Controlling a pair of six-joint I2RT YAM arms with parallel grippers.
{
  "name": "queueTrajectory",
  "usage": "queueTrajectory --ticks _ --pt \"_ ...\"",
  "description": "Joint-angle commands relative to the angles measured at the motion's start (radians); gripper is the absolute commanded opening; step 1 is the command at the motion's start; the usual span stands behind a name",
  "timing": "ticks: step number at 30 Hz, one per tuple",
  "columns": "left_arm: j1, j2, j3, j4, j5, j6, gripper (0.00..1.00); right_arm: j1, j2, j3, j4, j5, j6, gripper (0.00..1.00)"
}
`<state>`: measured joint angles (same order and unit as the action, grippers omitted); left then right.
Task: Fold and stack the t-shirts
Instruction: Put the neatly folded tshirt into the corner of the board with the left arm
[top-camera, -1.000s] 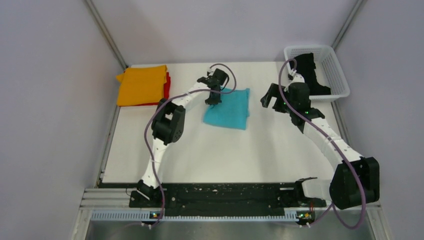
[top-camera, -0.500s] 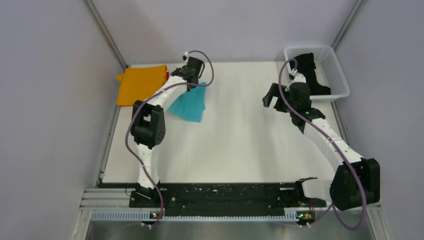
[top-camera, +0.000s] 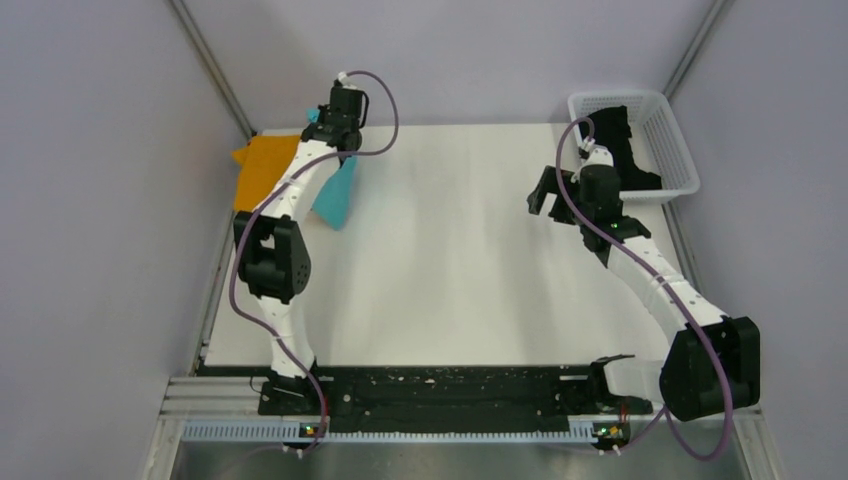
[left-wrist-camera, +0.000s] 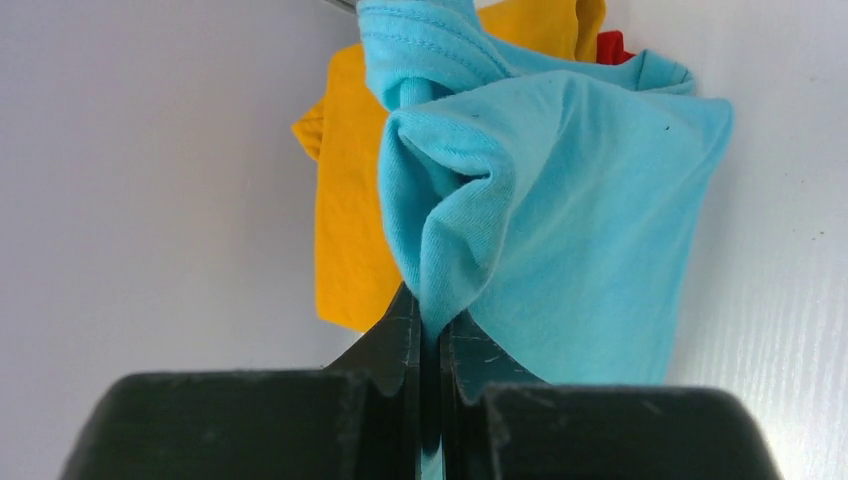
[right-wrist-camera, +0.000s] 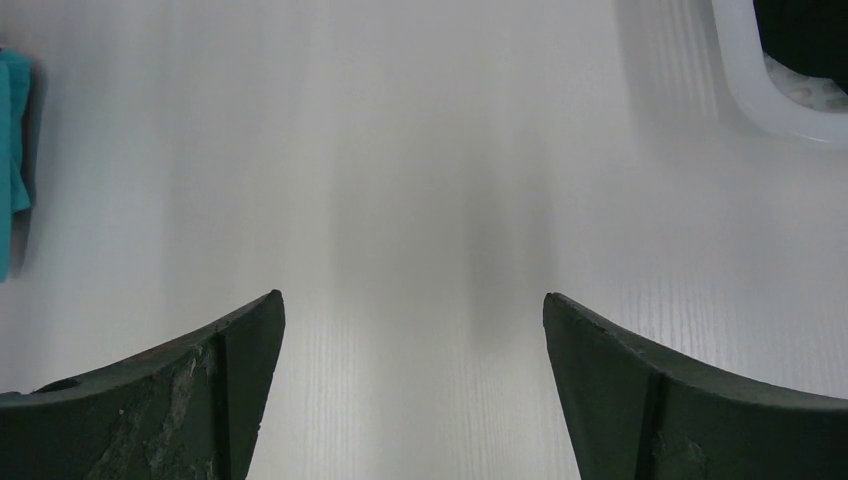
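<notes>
My left gripper (top-camera: 338, 135) is shut on a bunched edge of the turquoise-blue t-shirt (top-camera: 337, 195), which hangs folded above the table's far left. In the left wrist view the cloth (left-wrist-camera: 560, 200) is pinched between the closed fingers (left-wrist-camera: 400, 340). Below it lies the folded orange t-shirt (left-wrist-camera: 345, 230), with a corner of the red t-shirt (left-wrist-camera: 612, 46) showing from under it. The black t-shirt (top-camera: 622, 140) lies crumpled in the basket. My right gripper (top-camera: 542, 195) hovers open and empty over bare table (right-wrist-camera: 412, 300), just left of the basket.
A white mesh basket (top-camera: 680, 150) stands at the table's far right corner. The orange t-shirt (top-camera: 265, 165) lies against the far left edge near the wall. Grey walls enclose the table on three sides.
The left arm has swung left and towards the far edge, carrying the turquoise-blue t-shirt from mid-table to the orange stack. The right arm has barely moved.
</notes>
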<state>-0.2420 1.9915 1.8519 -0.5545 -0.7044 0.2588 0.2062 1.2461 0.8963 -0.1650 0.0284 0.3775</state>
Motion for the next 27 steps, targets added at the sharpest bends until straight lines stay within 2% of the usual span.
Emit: queueTrajectory --ticks 1,19,27 --pt "0.019 -0.066 0.095 0.014 0.067 0.033 0.0 -0.008 -0.018 0.015 0.028 0.019 -0.019 0.99" --pt "0.045 -0.139 0.234 -0.024 0.159 -0.012 0.0 -0.007 0.001 0.022 0.028 0.025 -0.017 0.99" --pt "0.113 -0.101 0.231 -0.042 0.203 -0.059 0.0 -0.008 0.006 0.021 0.027 0.03 -0.017 0.99"
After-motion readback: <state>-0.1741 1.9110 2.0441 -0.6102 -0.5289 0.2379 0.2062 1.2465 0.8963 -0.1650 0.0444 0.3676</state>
